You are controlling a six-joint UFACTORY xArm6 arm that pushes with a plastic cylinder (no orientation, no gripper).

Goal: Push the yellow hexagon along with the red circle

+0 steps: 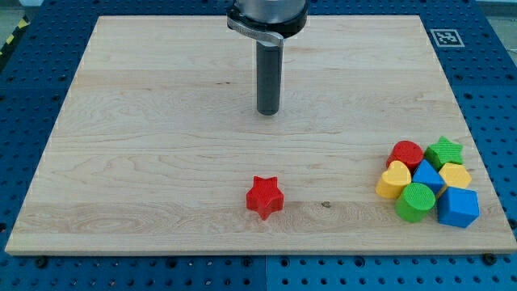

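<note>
The yellow hexagon [456,175] and the red circle [406,153] sit in a tight cluster of blocks near the board's lower right corner. The hexagon is on the cluster's right side, the red circle at its upper left. My tip [267,112] rests on the board at the view's upper middle, far to the left of and above the cluster. It touches no block.
The cluster also holds a green star [444,150], a yellow heart [393,180], a blue triangle-like block [426,174], a green circle [416,201] and a blue block [458,207]. A red star [264,196] lies alone at the lower middle. The blue table has a marker tag [446,36] just off the wooden board's top right edge.
</note>
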